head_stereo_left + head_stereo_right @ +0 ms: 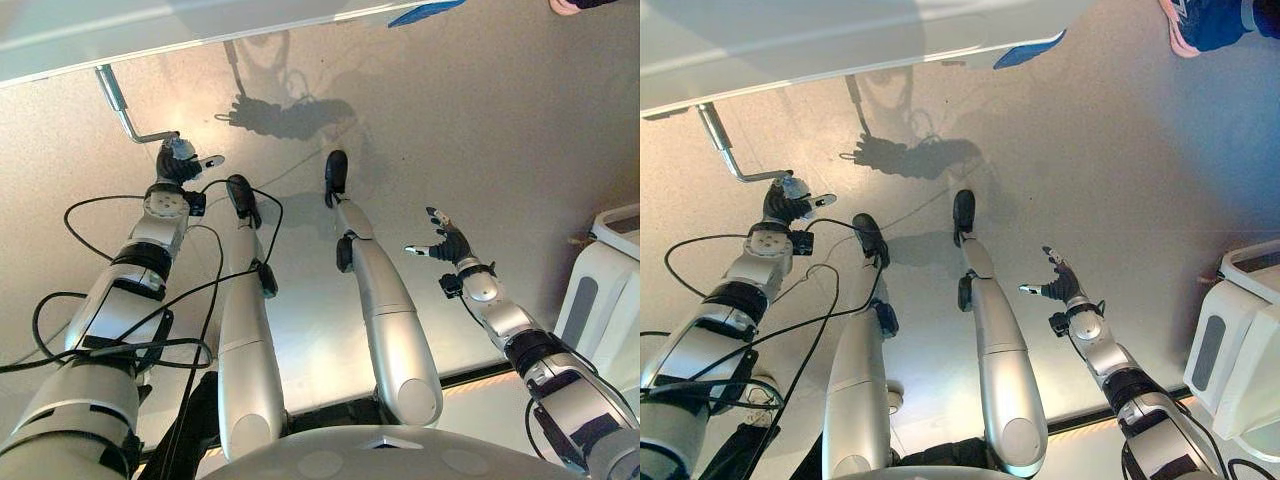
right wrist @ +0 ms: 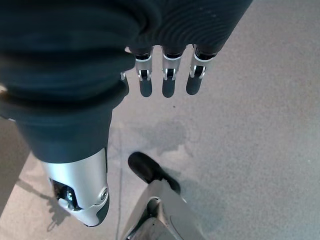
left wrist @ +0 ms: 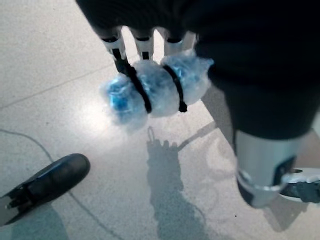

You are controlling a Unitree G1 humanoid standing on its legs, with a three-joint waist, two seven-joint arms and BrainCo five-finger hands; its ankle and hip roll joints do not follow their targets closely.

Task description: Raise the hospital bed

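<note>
A pale speckled floor (image 1: 480,130) spreads across the scene, glossy in patches where light pools on it. At the far right edge stands a white piece of equipment with a grey panel (image 1: 1225,350). A person's blue shoe with a pink sole (image 1: 1205,22) rests on the floor at the top right corner.

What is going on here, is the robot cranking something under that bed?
Not yet. The robot's left hand is at the end of the metal crank that hangs from under the white hospital bed, its fingers open at the crank's plastic-wrapped handle. The right hand hangs open over the bare floor, holding nothing. A person's shoe shows by the far edge of the floor.
</note>
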